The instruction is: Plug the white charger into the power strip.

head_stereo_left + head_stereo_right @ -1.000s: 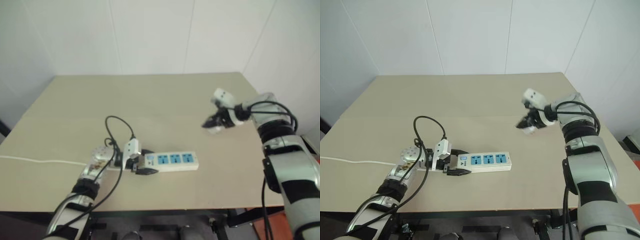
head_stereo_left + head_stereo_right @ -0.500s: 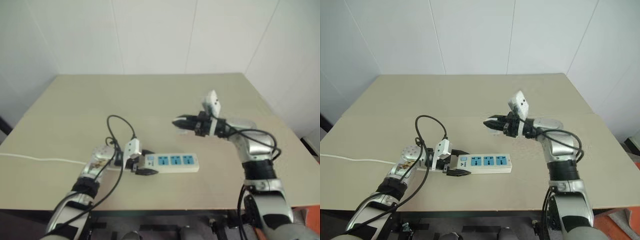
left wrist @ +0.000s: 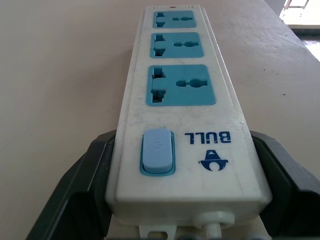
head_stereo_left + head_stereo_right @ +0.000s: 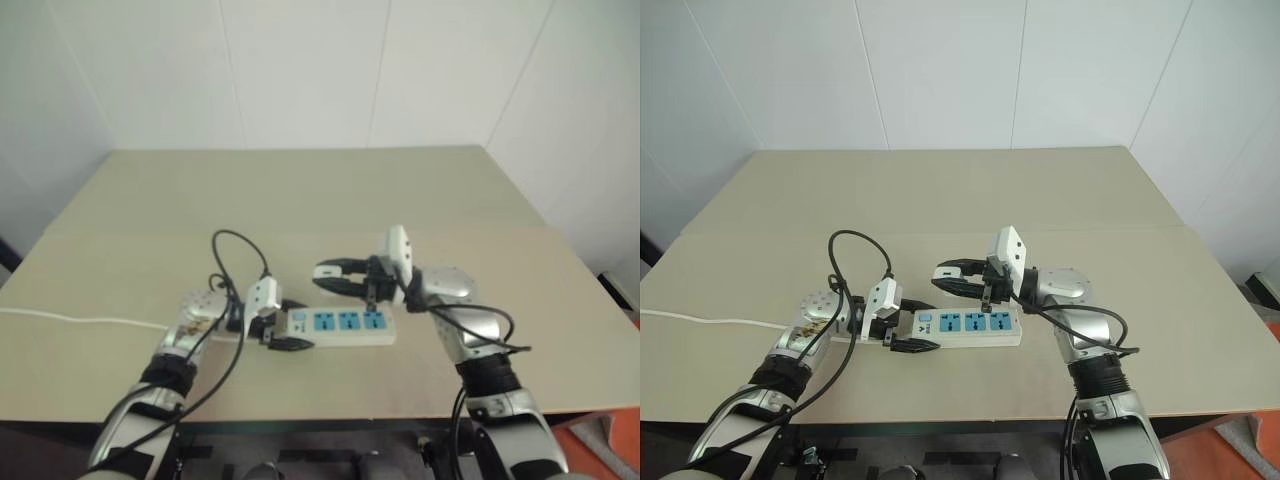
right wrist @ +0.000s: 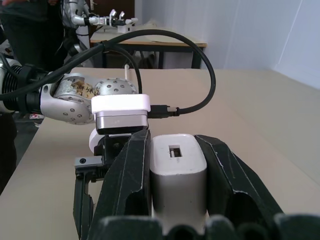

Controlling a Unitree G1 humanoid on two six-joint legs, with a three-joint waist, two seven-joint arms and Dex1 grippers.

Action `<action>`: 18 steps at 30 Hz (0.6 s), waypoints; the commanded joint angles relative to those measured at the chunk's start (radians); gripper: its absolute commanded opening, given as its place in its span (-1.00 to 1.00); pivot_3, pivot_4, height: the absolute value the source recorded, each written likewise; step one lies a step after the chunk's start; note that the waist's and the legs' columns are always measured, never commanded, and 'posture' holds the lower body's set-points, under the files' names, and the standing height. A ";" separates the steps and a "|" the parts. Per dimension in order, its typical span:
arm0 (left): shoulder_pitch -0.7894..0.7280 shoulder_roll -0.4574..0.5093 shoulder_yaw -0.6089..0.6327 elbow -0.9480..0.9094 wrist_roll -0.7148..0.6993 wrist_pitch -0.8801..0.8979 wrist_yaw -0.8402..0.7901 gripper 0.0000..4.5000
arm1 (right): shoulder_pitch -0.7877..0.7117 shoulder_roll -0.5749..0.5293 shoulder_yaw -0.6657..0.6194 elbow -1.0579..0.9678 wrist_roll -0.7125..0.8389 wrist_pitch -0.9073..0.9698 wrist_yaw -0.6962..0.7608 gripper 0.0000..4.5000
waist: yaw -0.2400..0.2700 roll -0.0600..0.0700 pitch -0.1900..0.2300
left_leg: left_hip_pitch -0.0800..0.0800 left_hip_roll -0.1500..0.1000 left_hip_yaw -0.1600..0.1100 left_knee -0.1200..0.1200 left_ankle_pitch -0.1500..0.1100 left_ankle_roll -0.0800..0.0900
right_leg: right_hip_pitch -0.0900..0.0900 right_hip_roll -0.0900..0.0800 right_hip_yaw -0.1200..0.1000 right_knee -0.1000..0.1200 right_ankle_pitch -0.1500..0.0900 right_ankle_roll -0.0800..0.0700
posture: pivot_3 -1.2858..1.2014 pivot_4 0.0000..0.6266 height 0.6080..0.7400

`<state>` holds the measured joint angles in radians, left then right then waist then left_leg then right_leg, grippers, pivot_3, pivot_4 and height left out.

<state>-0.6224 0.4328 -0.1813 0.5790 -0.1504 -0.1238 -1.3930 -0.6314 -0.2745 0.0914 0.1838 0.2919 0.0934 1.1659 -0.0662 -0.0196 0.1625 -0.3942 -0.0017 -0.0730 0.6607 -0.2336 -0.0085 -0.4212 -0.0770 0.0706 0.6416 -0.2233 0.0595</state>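
The power strip [image 4: 345,323] lies flat on the tan table, a white bar with three blue socket faces [image 3: 181,85] in a row. My left gripper [image 4: 283,331] is shut on its switch end, one black finger [image 3: 75,200] on each side. The white charger [image 5: 178,170] is a small white block pinched between the fingers [image 5: 127,175] of my right gripper [image 4: 945,272], which is shut on it. That gripper hovers level just above and behind the strip, pointing toward my left gripper and apart from the sockets.
A thin white cord [image 4: 70,321] runs from the strip's end off the table's left edge. A black cable [image 4: 240,255] loops up over my left wrist. The table's front edge [image 4: 330,418] lies close below the strip. White walls stand behind.
My right arm has swung in from the table's right side toward the left and nearer, turning level, and now hangs over the strip. The left gripper and strip have stayed put.
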 commanded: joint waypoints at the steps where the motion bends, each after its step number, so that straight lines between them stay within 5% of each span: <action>1: 0.015 0.015 -0.019 -0.035 0.006 0.018 -0.018 0.47 | 0.000 0.018 0.006 -0.001 0.014 -0.048 -0.010 -0.48 | 0.000 0.000 0.000 | 0.000 0.000 0.000 0.000 0.000 0.000 | 0.000 0.000 0.000 0.000 0.000 0.000 | 0.03 -0.52 1.00; 18: 0.043 0.025 -0.030 -0.074 0.010 0.031 -0.007 0.47 | 0.051 0.027 0.051 0.035 0.013 -0.058 -0.013 -0.48 | 0.000 0.000 0.000 | 0.000 0.000 0.000 0.000 0.000 0.000 | 0.000 0.000 0.000 0.000 0.000 0.000 | 0.03 -0.52 1.00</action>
<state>-0.5925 0.4488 -0.1872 0.5231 -0.1599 -0.0888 -1.3916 -0.5784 -0.2457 0.1461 0.2340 0.2952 0.0559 1.1505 -0.0659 -0.0196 0.1625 -0.3940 -0.0016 -0.0731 0.6606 -0.2336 -0.0085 -0.4211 -0.0769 0.0706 0.6415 -0.2235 0.0591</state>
